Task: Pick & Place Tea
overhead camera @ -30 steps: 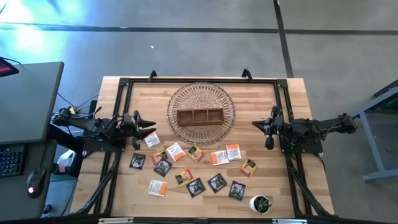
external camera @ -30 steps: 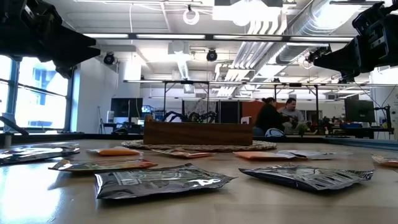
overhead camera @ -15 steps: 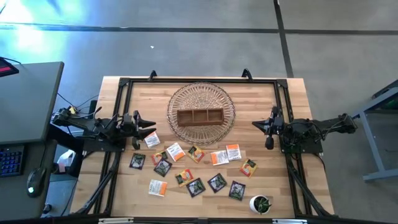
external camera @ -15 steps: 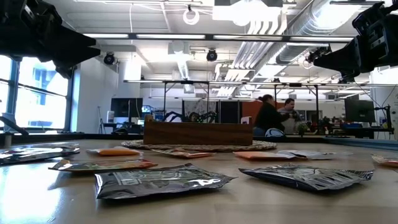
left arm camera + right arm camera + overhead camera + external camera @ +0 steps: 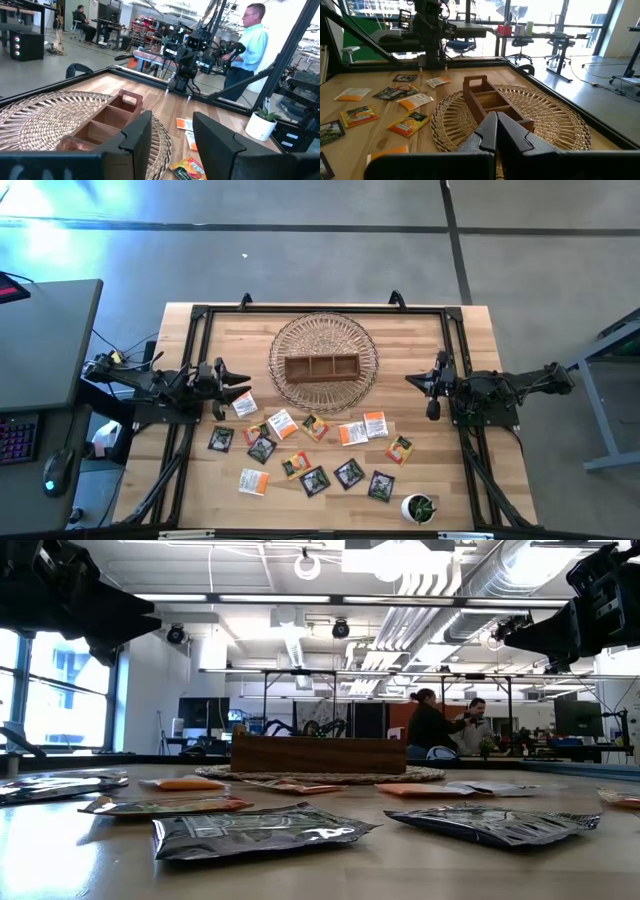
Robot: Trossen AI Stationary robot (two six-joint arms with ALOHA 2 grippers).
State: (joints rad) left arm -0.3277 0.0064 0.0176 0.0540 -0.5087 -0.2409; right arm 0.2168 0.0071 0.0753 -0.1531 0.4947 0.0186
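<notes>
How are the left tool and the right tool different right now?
The left tool has its fingers apart; the right tool has them pressed shut. The left tool hovers at the table's left edge, beside a white-and-orange sachet; the right tool hovers at the right edge, clear of the sachets. Both hold nothing.

Wooden three-compartment tray [image 5: 322,368] on a round woven mat [image 5: 290,340], small potted plant [image 5: 419,507] near the table's [image 5: 470,320] corner
</notes>
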